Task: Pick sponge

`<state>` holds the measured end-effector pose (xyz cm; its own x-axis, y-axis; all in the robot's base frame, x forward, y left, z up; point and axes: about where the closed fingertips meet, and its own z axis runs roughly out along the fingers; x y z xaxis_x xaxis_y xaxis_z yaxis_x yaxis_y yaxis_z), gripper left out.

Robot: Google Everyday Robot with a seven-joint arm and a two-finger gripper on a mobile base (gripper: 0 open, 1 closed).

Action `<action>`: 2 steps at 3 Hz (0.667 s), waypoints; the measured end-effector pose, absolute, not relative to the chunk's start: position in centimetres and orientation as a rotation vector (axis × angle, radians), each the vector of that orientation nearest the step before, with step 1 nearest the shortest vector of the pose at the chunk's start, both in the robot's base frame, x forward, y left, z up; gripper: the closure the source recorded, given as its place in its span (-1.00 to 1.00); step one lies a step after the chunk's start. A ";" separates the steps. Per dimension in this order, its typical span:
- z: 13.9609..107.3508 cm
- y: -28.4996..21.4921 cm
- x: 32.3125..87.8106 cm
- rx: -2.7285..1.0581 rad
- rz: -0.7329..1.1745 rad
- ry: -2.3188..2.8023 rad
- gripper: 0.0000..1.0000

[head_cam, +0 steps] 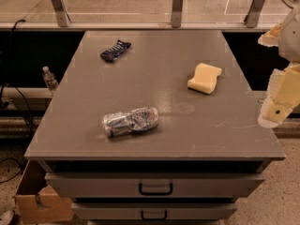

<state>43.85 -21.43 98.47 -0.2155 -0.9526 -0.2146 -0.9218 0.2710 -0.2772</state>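
Camera view: a grey table (154, 78) seen from its front edge, with two drawers (154, 185) below the top. The sponge (205, 78) lies flat on the right half of the top, towards the back, apart from everything else. A crushed can (130, 121) lies on its side near the front, left of centre and well apart from the sponge. A dark blue packet (115, 50) lies at the back left. The cream gripper (280, 100) hangs at the right margin, beyond the table's right edge and beside the sponge's stretch of the top, touching nothing on the table. It is fully open; no object is seen in it. A bottle (49, 78) stands on the ledge to the left of the table, and a cardboard box (35, 200) sits on the floor at the front left corner.
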 end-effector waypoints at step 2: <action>98.2 -21.7 46.2 -1.700 -0.126 2.183 -1.00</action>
